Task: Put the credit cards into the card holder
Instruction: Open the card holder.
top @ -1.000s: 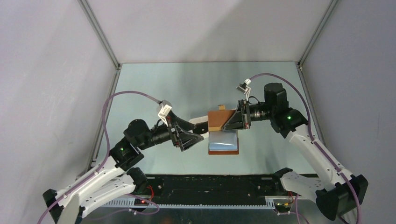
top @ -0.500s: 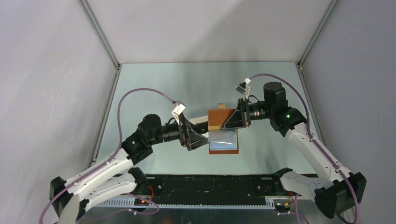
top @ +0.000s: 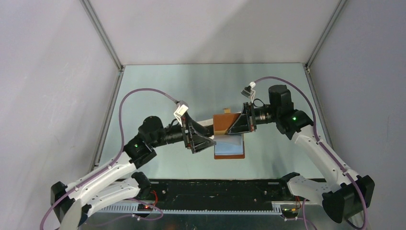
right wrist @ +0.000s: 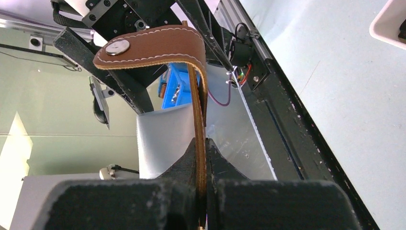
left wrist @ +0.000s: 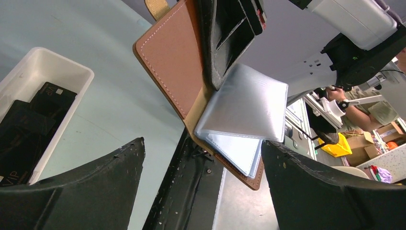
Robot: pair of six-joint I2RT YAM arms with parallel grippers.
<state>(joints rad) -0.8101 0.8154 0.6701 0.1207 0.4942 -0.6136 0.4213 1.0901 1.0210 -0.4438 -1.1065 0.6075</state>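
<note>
Your right jaws are clamped together on the card holder (right wrist: 197,120). They pinch one brown leather cover edge-on, so in the right wrist view you see only a thin tan line running up out of the grip. Above those jaws the snap tab (right wrist: 158,40) curls over to one side, its round metal snap (right wrist: 117,46) facing you.

Your left jaws stand wide apart and grip nothing. The two dark fingers (left wrist: 72,191) sit at the bottom corners of the left wrist view with open space between them. The card holder (left wrist: 172,57) hangs ahead of them and slightly toward their right finger. It is folded open, the inside turned toward the left jaws. The pale silvery inner pockets (left wrist: 244,105) droop below the right jaws. Its lower corner hangs clear of the desk (left wrist: 95,28).

Beyond the left finger of your left jaws, well apart from the card holder, a white tray (left wrist: 48,67) lies on the desk. The credit cards (left wrist: 33,124) lie flat inside it, black and overlapping.

From above, both pairs of jaws meet at the card holder (top: 229,143) from opposite sides, near the middle of the desk (top: 191,91).
</note>
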